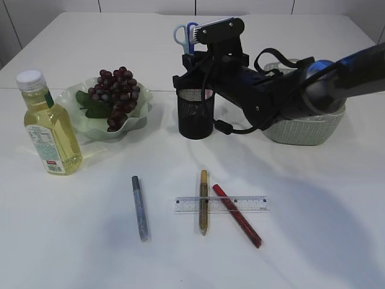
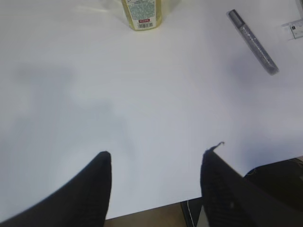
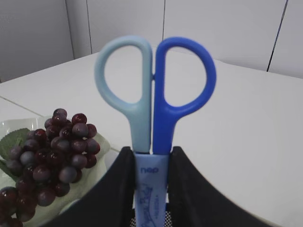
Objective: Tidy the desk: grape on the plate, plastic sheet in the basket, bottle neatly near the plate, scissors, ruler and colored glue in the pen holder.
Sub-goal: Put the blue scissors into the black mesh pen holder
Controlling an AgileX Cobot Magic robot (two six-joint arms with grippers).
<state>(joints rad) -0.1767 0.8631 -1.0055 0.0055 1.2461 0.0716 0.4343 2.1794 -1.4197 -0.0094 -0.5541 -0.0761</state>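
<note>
Scissors (image 3: 154,99), smooth plastic loops, over mesh holder (image 1: 195,113)

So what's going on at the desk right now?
The right gripper holds the scissors handles-up over the black mesh pen holder. The left gripper hangs open and empty over bare table. The grapes are on the plate, with the bottle beside it. The ruler and three glue pens lie on the table.
</note>
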